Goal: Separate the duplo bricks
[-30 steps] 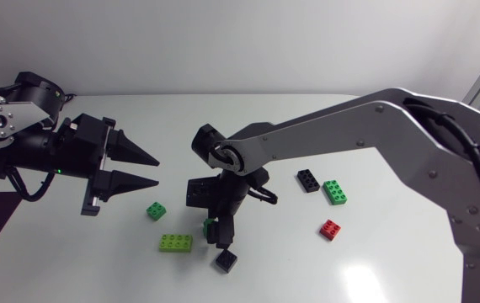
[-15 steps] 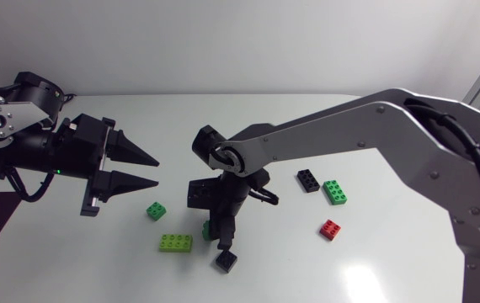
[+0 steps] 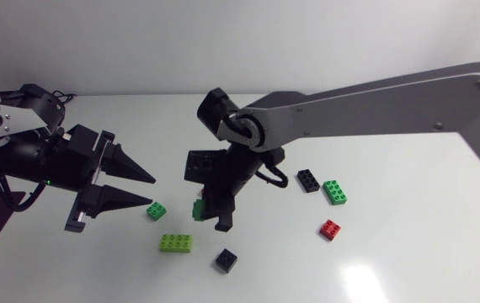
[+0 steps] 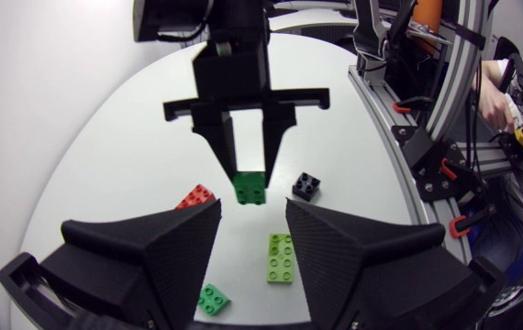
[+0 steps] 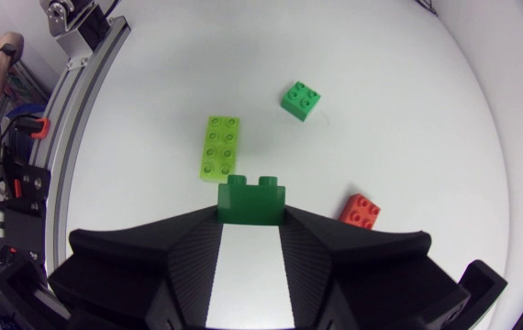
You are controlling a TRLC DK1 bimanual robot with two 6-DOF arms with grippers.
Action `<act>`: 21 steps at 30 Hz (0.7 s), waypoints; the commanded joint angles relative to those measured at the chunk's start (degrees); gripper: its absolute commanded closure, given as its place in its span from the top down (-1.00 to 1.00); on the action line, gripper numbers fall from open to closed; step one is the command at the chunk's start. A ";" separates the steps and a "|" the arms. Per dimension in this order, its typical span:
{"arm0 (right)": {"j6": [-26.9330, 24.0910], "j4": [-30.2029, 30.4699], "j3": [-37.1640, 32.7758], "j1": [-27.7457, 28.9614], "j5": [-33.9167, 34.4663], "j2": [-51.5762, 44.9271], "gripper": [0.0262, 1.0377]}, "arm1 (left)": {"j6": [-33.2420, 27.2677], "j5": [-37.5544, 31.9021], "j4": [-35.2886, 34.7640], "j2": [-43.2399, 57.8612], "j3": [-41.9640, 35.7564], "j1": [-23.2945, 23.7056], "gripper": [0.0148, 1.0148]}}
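Note:
My right gripper hangs above the table's middle, shut on a dark green duplo brick. In the right wrist view that brick sits pinched between the fingertips. A small black brick lies on the table just below it, apart from it. My left gripper is held open and empty to the left, pointing at the right gripper and the green brick.
A lime long brick and a green square brick lie between the grippers. Right of them lie a black brick, a green brick and a red brick.
My right gripper closed on the dark green brick and lifted it up and left, away from the black brick, which stayed on the table. The left arm dropped slightly.

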State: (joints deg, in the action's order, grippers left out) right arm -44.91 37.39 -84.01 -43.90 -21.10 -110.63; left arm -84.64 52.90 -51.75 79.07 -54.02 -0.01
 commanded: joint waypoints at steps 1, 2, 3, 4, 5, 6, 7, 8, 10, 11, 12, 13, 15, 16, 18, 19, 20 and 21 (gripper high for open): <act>1.05 0.49 -0.54 0.31 -0.87 2.26 -0.60 | -4.48 1.68 -3.98 -0.76 -2.32 0.36 -0.02; 1.40 0.23 -0.81 0.22 -1.22 2.70 -0.60 | -4.92 2.03 -5.12 -0.76 -2.67 0.27 -0.02; 2.01 -0.38 -0.90 0.04 -1.57 3.14 -0.60 | -5.10 2.11 -5.29 -0.76 -2.67 0.10 -0.02; 2.63 -1.26 -0.81 -0.22 -1.57 3.49 -0.60 | -5.10 2.11 -5.29 -0.58 -2.67 0.01 -0.02; 3.33 -2.05 -0.81 -0.49 -1.57 3.93 -0.60 | -5.18 2.20 -5.29 -0.32 -2.67 -0.08 -0.02; 3.95 -2.58 -0.90 -0.66 -1.48 4.19 -0.60 | -5.18 2.20 -5.12 0.12 -2.76 -0.25 -0.02; 4.74 -3.20 -0.90 -0.84 -1.48 4.54 -0.60 | -5.10 2.20 -5.12 0.91 -3.20 -0.25 -0.02; 5.44 -3.90 -0.90 -1.01 -1.48 4.81 -0.60 | -4.83 2.29 -5.12 1.79 -3.72 -0.25 -0.02; 6.58 -4.95 -1.07 -1.28 -1.48 5.42 -0.60 | -4.57 2.29 -5.12 3.29 -4.34 -0.34 -0.02; 7.11 -5.22 -1.25 -1.45 -1.48 5.69 -0.60 | -4.57 2.38 -5.12 3.90 -4.43 -0.34 -0.02; 7.38 -5.31 -1.60 -1.54 -1.48 5.69 -0.60 | -4.57 2.64 -5.12 4.43 -4.52 -0.43 -0.02; 7.73 -5.31 -1.77 -1.63 -1.48 5.78 -0.60 | -4.66 2.64 -5.12 4.87 -4.60 -0.60 -0.02; 8.08 -5.39 -1.95 -1.80 -1.48 6.13 -0.60 | -4.66 2.73 -5.12 5.75 -4.96 -0.78 -0.02; 8.34 -5.48 -2.04 -2.07 -1.48 6.30 -0.60 | -4.66 2.73 -5.12 6.27 -5.22 -0.87 -0.01; 8.87 -5.57 -2.21 -2.51 -1.48 6.74 -0.60 | -4.66 2.91 -5.12 6.54 -5.48 -0.87 -0.01; 8.96 -5.57 -2.30 -2.77 -1.40 7.09 -0.60 | -4.57 2.99 -5.12 6.63 -5.57 -0.87 -0.01; 9.22 -5.57 -2.30 -2.95 -1.31 7.27 -0.60 | -4.57 2.99 -5.03 6.71 -5.57 -0.87 -0.01; 9.40 -5.57 -2.39 -3.21 -1.31 7.53 -0.60 | -4.57 2.99 -5.03 6.89 -5.75 -0.87 -0.01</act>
State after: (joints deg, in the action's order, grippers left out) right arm -36.82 32.23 -84.95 -46.22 -22.31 -104.57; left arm -87.61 55.16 -56.21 84.90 -57.84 -0.51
